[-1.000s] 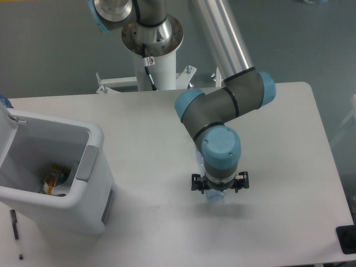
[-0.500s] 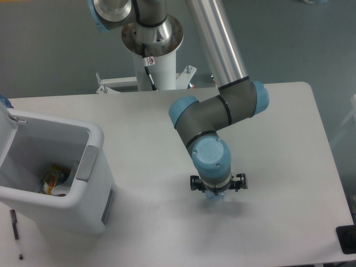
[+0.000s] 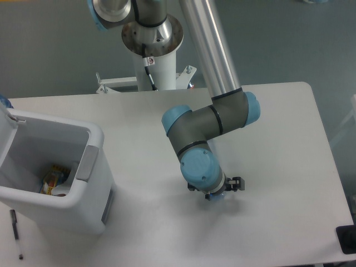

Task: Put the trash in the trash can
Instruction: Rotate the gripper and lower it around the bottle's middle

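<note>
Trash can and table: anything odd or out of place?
A black pen lies on the table beside the trash can, and a colourful packet sits inside the can. Otherwise nothing spilled or askew.

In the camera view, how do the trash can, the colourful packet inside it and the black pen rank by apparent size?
1. Trash can, by far the largest.
2. Colourful packet, partly hidden.
3. Black pen, longer but very thin.

Bare table (image 3: 150, 128) lies between the gripper (image 3: 214, 192) and the trash can (image 3: 92, 183), whose top is open; its raised lid (image 3: 6, 130) stands at the far left edge
</note>
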Robot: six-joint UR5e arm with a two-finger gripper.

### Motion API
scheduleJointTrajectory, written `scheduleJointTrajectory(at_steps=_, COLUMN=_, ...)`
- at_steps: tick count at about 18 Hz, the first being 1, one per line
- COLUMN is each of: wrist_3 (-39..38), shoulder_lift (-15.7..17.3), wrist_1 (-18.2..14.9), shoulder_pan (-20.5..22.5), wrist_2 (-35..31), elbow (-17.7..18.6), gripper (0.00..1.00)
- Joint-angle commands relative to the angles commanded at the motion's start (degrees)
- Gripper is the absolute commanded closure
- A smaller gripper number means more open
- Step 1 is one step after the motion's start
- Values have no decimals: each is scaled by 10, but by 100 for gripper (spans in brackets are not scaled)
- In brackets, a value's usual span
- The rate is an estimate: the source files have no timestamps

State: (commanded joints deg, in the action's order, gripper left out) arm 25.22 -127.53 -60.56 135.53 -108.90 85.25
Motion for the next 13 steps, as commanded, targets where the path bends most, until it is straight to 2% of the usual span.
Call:
scheduleJointTrajectory(at_steps=3, wrist_3=-1, shoulder_lift=0, wrist_1=0, shoulder_pan=-1, wrist_2=0, elbow=0, gripper=53)
scheduleJointTrajectory(at_steps=8, wrist_3=0, shoulder_lift=3, wrist_1=-1, shoulder_pan=-1, wrist_2=4, elbow=-1, gripper=57)
scheduleJointTrajectory(at_steps=9, wrist_3=4, shoulder_lift=15, wrist_1=-3, shoulder_pan=1, wrist_2=30, elbow=-7, gripper=63)
scheduleJointTrajectory(at_steps=13, wrist_3=2, shoulder_lift=33, wrist_1=-5, shoulder_pan=19, wrist_2=110, elbow=-27, gripper=64)
